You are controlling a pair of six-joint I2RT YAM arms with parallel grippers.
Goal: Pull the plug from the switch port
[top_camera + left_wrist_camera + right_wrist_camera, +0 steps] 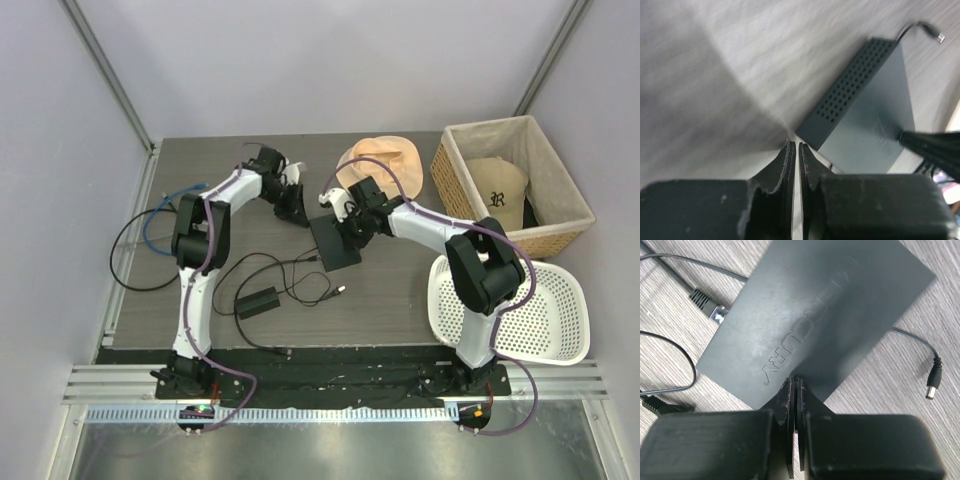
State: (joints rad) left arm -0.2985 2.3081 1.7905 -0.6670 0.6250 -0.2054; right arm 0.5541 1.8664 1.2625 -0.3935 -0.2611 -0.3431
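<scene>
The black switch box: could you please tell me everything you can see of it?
The switch box is a flat black rectangle, plastic by its look, with an embossed logo on top and vent holes along one side. It lies flat on the table. The shut right claw seems to press its top; a black-cabled connector meets one edge.

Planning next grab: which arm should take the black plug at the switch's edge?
Left. Right gripper is shut, pressing on the switch; the plug sits on the left gripper's side, and it holds nothing.
</scene>
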